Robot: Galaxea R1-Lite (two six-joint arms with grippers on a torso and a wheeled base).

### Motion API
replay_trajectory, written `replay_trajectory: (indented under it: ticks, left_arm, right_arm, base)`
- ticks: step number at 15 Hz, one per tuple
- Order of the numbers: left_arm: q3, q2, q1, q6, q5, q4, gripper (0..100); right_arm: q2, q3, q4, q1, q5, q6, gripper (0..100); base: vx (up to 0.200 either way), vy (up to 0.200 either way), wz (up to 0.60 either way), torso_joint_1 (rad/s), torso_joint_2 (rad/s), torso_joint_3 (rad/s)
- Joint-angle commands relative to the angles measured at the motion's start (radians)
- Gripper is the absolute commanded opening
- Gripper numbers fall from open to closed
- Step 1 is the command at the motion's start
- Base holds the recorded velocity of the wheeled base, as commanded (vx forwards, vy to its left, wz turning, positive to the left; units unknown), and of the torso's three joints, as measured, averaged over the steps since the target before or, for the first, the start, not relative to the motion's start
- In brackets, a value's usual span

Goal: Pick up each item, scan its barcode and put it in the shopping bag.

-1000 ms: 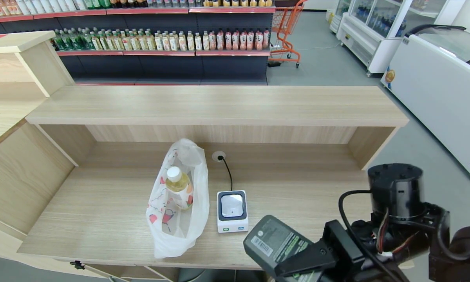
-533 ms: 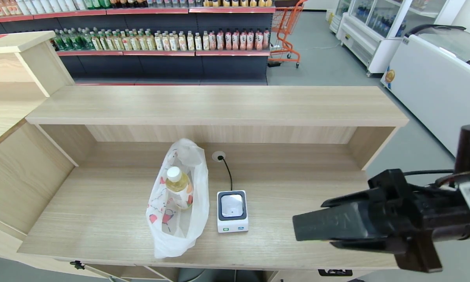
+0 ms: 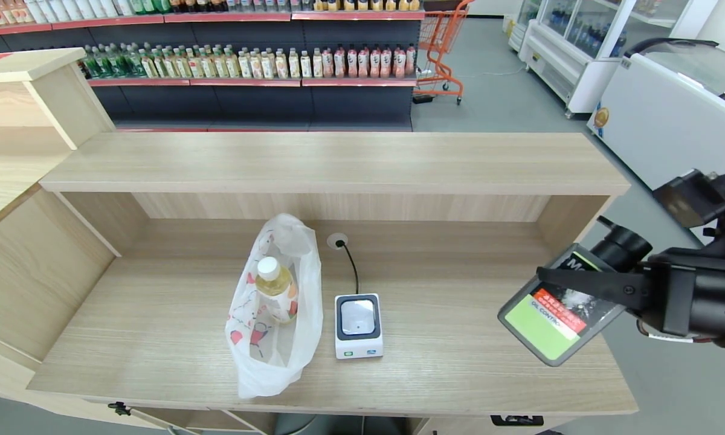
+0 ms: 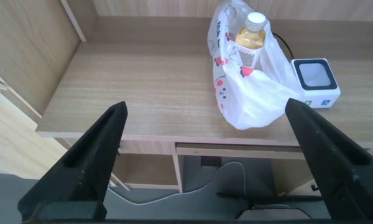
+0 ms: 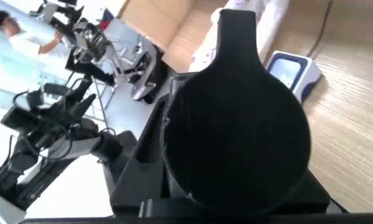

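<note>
A white shopping bag [image 3: 308, 326] holds a capped yellow bottle [image 3: 273, 289], scanner [image 3: 358, 325] just beside it. A dark, green-labelled tube [image 3: 553, 317] hangs tilted in the right gripper [image 3: 580, 290].

at the right of the head view, the dark tube [image 3: 565, 302] bears a label [image 3: 547, 320]: a red strip of small white lettering beside a green panel (too small to read with certainty). upper right, a round sticker [image 3: 602, 116] on the freezer [image 3: 658, 133] is illegible.

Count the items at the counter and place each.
2: a bottle in the bag; a tube in the right pincer by the counter's right end. The bag may hide more.
</note>
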Motion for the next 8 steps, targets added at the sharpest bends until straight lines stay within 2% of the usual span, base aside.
replay_trajectory:
  ticks: [1, 8]
  left_arm:
    - [0.0, 0.0, -0.001, 0.0, 0.0, 0.0, 100]
    - [0.0, 0.0, -0.001, 0.0, 0.0, 0.0, 100]
  right_arm:
    - [0.071, -0.002, -0.001, -0.005, -0.035, 0.005, 0]
    - [0.077, 0.055, -0.001, -0.056, -0.049, 0.005, 0]
  base:
    - [0.0, 0.0, 0.0, 0.0, 0.0, 0.0]
    - [0.0, 0.0, 0.0, 0.0, 0.0, 0.0]
